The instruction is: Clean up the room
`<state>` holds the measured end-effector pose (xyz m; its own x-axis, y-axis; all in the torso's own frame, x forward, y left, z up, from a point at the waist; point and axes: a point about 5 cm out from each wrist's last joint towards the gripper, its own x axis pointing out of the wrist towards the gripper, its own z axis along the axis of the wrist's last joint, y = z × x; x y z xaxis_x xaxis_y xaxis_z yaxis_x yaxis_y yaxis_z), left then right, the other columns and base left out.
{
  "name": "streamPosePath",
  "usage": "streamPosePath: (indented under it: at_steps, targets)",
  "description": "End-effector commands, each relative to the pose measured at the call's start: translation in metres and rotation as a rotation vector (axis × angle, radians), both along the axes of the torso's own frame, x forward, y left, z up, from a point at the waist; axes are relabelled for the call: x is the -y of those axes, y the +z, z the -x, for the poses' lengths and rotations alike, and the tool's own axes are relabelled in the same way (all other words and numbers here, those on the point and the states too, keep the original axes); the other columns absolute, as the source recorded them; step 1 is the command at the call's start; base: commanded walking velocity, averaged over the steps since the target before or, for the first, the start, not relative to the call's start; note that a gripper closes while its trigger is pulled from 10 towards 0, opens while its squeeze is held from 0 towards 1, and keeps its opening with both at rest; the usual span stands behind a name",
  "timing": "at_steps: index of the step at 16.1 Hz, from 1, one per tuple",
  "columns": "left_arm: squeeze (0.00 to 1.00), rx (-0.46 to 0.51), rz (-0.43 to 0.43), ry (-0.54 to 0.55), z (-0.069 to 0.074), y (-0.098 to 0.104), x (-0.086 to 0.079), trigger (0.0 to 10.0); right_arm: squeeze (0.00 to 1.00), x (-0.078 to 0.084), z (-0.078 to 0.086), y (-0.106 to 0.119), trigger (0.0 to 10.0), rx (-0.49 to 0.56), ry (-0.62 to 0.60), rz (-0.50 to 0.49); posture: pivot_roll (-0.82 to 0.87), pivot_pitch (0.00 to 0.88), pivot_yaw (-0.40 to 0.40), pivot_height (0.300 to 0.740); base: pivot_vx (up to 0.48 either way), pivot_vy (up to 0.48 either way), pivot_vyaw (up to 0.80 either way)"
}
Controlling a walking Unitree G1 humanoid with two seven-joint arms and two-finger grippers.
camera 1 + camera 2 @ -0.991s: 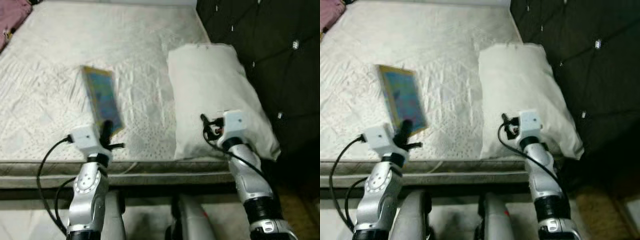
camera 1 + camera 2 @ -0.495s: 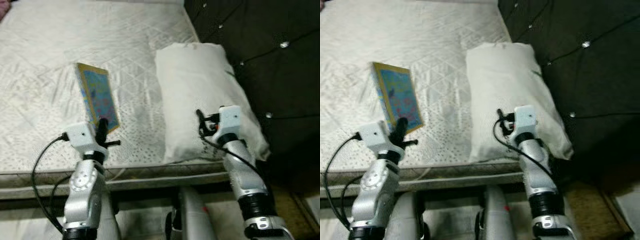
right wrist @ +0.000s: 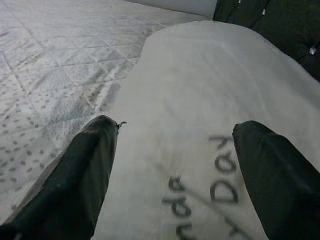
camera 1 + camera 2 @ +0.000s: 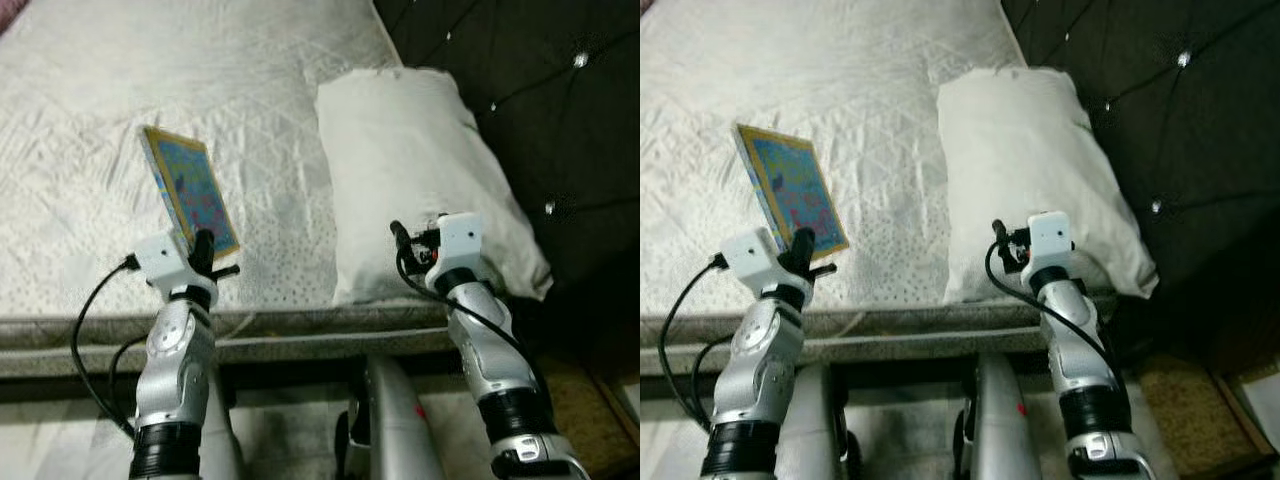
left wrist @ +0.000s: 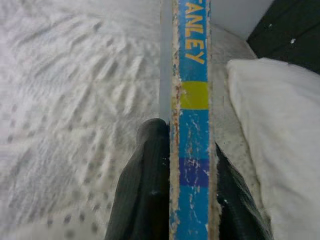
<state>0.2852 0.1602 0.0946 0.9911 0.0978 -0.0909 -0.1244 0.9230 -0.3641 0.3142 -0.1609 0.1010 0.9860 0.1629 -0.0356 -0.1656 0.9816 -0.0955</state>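
A thin book [image 4: 189, 191] with a colourful blue cover is held by the left gripper [image 4: 203, 246], which is closed on the book's lower end. The book is lifted on edge above the mattress [image 4: 120, 120], near the bed's front edge and well to the left of the pillow [image 4: 415, 170]. In the left wrist view the worn blue spine [image 5: 192, 125] is seen pinched between the two black fingers [image 5: 147, 185], with yellow lettering running along it.

The right gripper [image 4: 1012, 248] is held over the front end of the pillow, close to the bed's front right corner. Its fingers [image 3: 80, 175] are spread wide with nothing between them; in the right wrist view the white pillowcase and some dark handwriting on it are seen in the gap. Whether the fingertips touch the fabric cannot be told.

The step in hand is judged to be the clearing of the book from the bed: it has been picked up but not yet put away. For the next move, a firm pinch would be needed while the book is carried clear of the bed, since a thin book held by one end could swing or slip. A place for it is not visible here. The pillow, lying against the dark tufted headboard [image 4: 520, 90], may be straightened afterwards by the open right gripper.
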Motion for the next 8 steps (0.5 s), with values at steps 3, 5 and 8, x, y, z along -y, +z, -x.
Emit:
streamPosePath:
  at_steps: [3,5,8]
  targets:
    - [0.00,-0.020,0.110,-0.038,-0.007,0.000,0.019,10.0,0.00,0.008,0.001,0.003,10.0,0.008,-0.019,0.019,-0.09,0.107,-0.063,0.545,0.000,0.000,0.00]
    - [0.00,-0.109,0.209,-0.095,-0.008,-0.012,0.030,10.0,0.00,0.012,0.001,0.005,10.0,0.015,-0.026,0.030,-0.11,0.101,-0.059,0.545,0.000,0.000,0.00]
    - [0.00,-0.143,0.311,-0.173,-0.016,-0.011,0.039,10.0,0.00,0.020,0.004,0.008,10.0,0.024,-0.044,0.047,-0.13,0.098,-0.059,0.545,0.000,0.000,0.00]
